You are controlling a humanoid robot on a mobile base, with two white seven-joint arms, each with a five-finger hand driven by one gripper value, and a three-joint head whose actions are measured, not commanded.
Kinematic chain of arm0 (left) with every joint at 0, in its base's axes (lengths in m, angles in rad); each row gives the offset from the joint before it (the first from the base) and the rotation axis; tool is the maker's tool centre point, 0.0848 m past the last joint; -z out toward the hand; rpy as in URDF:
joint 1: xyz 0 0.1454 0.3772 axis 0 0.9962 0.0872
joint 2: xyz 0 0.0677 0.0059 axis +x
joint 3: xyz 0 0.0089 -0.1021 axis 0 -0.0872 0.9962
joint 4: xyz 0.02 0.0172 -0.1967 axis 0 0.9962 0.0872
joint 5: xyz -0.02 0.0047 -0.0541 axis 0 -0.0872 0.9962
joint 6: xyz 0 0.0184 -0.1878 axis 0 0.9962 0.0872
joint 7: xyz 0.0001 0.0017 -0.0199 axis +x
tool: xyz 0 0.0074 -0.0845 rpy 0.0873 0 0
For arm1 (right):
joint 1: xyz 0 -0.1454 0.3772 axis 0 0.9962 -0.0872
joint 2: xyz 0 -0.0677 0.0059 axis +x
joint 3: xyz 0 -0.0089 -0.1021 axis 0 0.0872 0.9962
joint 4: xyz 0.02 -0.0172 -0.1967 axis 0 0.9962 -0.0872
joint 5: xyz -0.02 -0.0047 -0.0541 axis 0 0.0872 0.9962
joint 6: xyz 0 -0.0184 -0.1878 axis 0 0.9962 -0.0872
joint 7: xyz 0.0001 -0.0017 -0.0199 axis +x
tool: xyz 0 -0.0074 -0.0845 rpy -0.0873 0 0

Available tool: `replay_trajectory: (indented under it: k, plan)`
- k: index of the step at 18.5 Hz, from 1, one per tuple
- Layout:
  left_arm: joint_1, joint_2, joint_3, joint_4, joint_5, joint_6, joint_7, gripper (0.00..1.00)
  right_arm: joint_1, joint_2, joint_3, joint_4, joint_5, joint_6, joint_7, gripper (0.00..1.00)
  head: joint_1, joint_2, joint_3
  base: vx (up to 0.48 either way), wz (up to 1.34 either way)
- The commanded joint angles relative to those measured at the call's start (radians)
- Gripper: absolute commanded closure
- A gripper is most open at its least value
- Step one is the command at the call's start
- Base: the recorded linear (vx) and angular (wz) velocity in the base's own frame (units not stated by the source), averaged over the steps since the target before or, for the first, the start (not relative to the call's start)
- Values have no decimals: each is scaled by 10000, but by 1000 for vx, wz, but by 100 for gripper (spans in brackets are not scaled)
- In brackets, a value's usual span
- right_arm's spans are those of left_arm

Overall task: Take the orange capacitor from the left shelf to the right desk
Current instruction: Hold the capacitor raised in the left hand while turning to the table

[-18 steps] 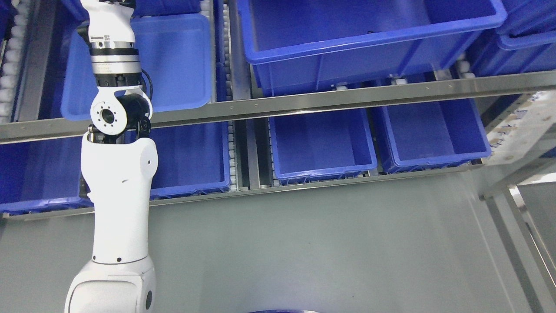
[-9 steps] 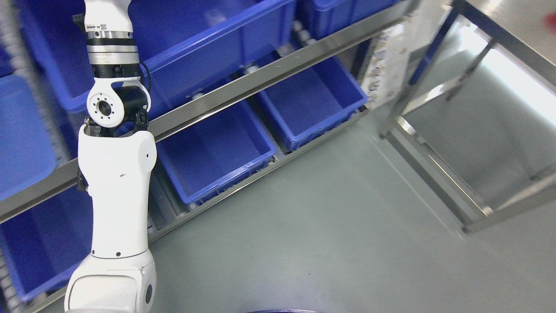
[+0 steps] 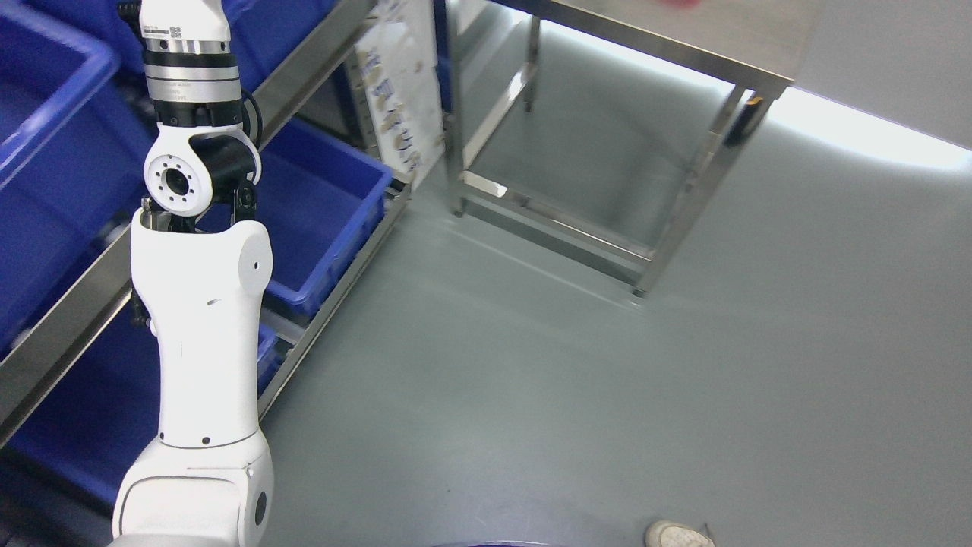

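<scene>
My left arm [image 3: 199, 304] rises from the lower left, white with a black and silver wrist joint, and runs out past the top edge, so its hand is out of the picture. No orange capacitor shows anywhere. The shelf [image 3: 61, 342] with blue bins [image 3: 326, 197] fills the left side. The steel desk [image 3: 683, 45] stands at the top right, seen from above with its legs and lower frame. A small reddish blur sits at the desk's top edge. The right arm is out of view.
A white sheet with small printed pictures [image 3: 399, 99] hangs at the shelf's end, between shelf and desk. Grey floor [image 3: 607, 395] spreads across the middle and right. A person's shoe [image 3: 678, 535] shows at the bottom edge.
The camera has swung right: the shelf and bins slid to the left, and the steel desk and open floor came into view. The arm keeps its pose in the picture.
</scene>
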Motion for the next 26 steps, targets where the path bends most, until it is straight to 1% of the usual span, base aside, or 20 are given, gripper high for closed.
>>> replay_trajectory:
  k: [1, 3, 8, 12, 19, 26]
  plan:
    - [9, 175, -883, -447, 3, -119, 43, 98, 199, -174, -123, -175, 46, -42, 5, 0, 0, 0, 0, 86, -1076]
    - [101, 175, -961, -447, 3, -166, 44, 98, 199, -174, -123, -175, 46, -42, 5, 0, 0, 0, 30, 110, -984]
    - [239, 175, -945, -447, 3, -273, 28, 98, 199, -174, -123, -175, 46, -42, 5, 0, 0, 1, 29, 139, -720]
    - [316, 175, -976, -447, 3, -273, 28, 98, 199, -174, -123, -175, 46, -42, 5, 0, 0, 1, 30, 155, -385]
    - [316, 175, -976, -416, 3, -273, 13, 98, 199, -174, -123, -175, 46, -42, 5, 0, 0, 2, 29, 224, -69]
    - [316, 175, -976, -385, 126, -365, 13, 98, 199, -174, -123, -175, 46, -42, 5, 0, 0, 2, 29, 237, 161]
